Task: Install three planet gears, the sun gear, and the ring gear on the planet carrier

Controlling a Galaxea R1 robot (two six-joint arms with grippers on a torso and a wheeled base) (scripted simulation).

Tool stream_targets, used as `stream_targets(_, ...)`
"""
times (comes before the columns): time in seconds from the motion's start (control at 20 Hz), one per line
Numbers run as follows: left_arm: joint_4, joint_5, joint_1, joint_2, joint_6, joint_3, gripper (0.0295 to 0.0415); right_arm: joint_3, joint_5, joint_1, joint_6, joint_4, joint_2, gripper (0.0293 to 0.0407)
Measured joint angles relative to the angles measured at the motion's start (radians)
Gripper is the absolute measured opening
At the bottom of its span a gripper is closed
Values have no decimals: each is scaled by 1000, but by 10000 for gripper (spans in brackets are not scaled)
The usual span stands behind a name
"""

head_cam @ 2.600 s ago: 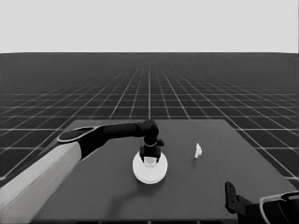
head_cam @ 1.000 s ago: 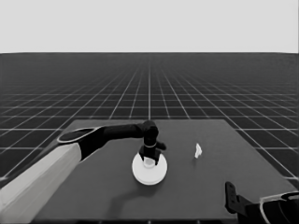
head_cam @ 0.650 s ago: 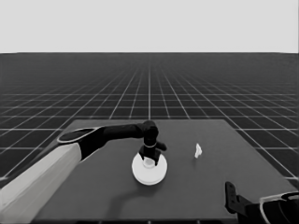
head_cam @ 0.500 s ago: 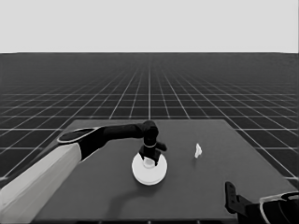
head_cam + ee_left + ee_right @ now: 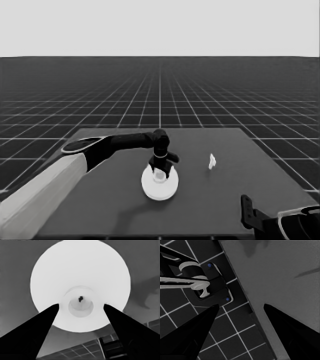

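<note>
Left arm is reaching in from the left edge; the left gripper (image 5: 160, 172) is pointing down over the broad white flat round disc w/ raised hub and small dark centre hole, i.e. the larger round part (image 5: 159, 184), qty 1, lying near the middle of the dark table (image 5: 225, 200). In the left wrist view the two black fingers (image 5: 37, 332) are standing spread, one on each side of the hub of the larger round part (image 5: 80, 277), w/ pale gaps between tips and hub: released, nothing grasped. Thin white piece (image 5: 212, 161), qty 1, is lying well apart, toward the right. Small toothed gears: 0 showing. Right gripper (image 5: 240, 315) is waiting at the table's corner, fingers spread, grasping nothing.
</note>
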Motion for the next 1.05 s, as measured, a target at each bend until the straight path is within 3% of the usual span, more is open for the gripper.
stream_targets(0.3, 0, 0, 0, 0, 1, 0, 385, 0, 0, 0, 0, 0, 0, 385)
stream_targets(0.45, -72, 22, -86, -13, -443, 48, 385, 0, 0, 0, 0, 0, 0, 385)
stream_targets(0.8, -91, 29, -108, -13, -552, 52, 385, 0, 0, 0, 0, 0, 0, 385)
stream_targets(0.85, -23, -318, -193, -280, -70, 501, 409, -271, -158, 313, 322, 470, 203, 394)
stream_targets(0.9, 18, -531, -288, -680, 406, 853, 414, -615, -221, 454, 425, 616, 379, 392)
stream_targets(0.95, 42, -654, -344, -962, 713, 1056, 401, -872, -271, 478, 455, 643, 503, 388)
stream_targets(1.05, 64, -771, -394, -1212, 999, 1251, 388, -1175, -320, 481, 448, 652, 647, 385)
